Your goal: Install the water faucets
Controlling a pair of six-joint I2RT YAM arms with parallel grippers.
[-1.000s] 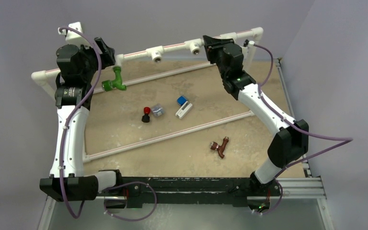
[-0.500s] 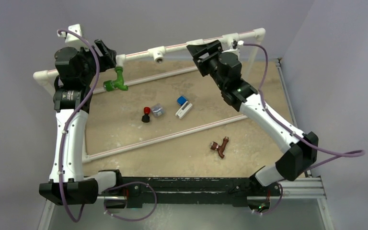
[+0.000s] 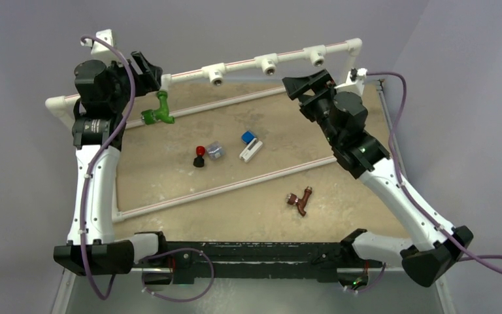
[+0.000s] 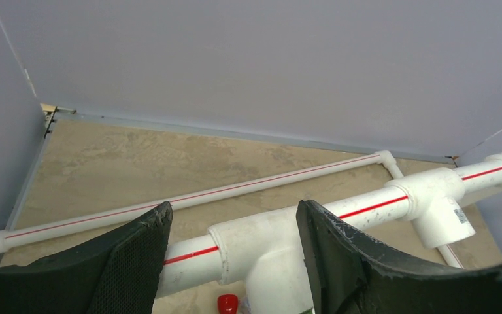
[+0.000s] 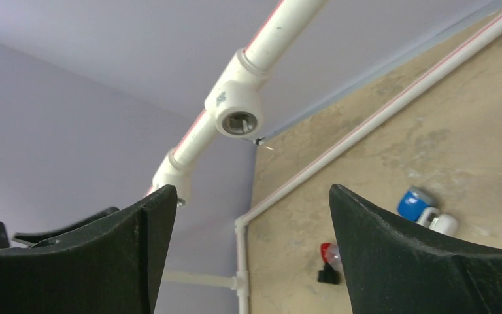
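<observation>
Beige bench (image 3: 170,222) carries a white pipe frame (image 3: 242,63) along its 12 o'clock edge. Our left gripper (image 3: 147,70) sits at 10 o'clock, jaws parted to either side of a tee (image 4: 261,248) and clamping nothing. Our right gripper (image 3: 308,84) hovers at 1 o'clock, wide open and empty, just below three bare tees (image 3: 266,63). The green faucet (image 3: 160,108) hangs from the left tee and looks seated to us. The brown faucet (image 3: 299,200) lies flat toward 5 o'clock, well apart from the right gripper and at about its 6 o'clock. Its long axis runs roughly 1 to 7 o'clock. We judge the right arm far nearer; its jaws should close across that axis.
</observation>
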